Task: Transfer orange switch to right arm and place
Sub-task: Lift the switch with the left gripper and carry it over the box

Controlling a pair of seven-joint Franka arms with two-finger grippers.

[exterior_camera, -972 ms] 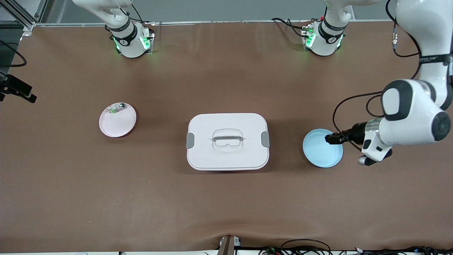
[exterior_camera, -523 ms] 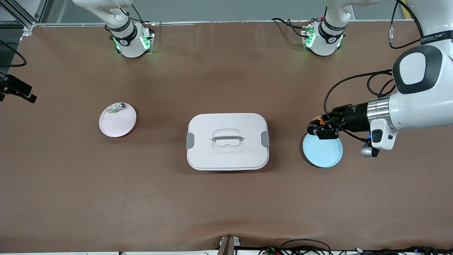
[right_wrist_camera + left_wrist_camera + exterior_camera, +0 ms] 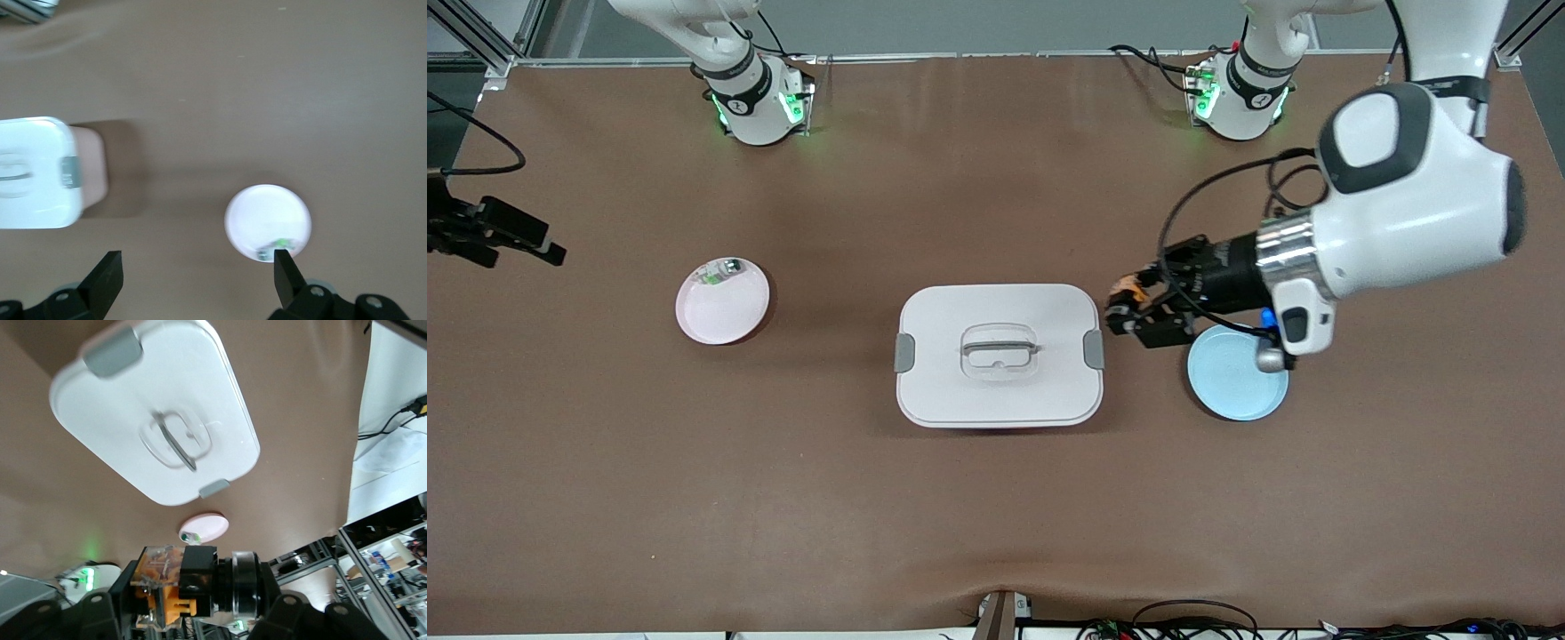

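The orange switch [image 3: 1132,286] sits pinched in the left tool [image 3: 1129,311] over the table [image 3: 996,516] between one white lidded box [image 3: 998,354] and one blue plate [image 3: 1232,387], while the right tool [image 3: 193,277], spread, moves in toward one pink plate [image 3: 716,311].

A smooth, shiny plastic white box [image 3: 999,356] is being shown on the matt brown table cover [image 3: 960,516]; beside it, a glossy blue plate [image 3: 1238,391].

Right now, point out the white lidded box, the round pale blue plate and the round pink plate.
white lidded box [image 3: 951,391], front view, bare lid surface.
round pale blue plate [image 3: 1232,387], front view, bare inside.
round pink plate [image 3: 720,316], front view, bare middle.
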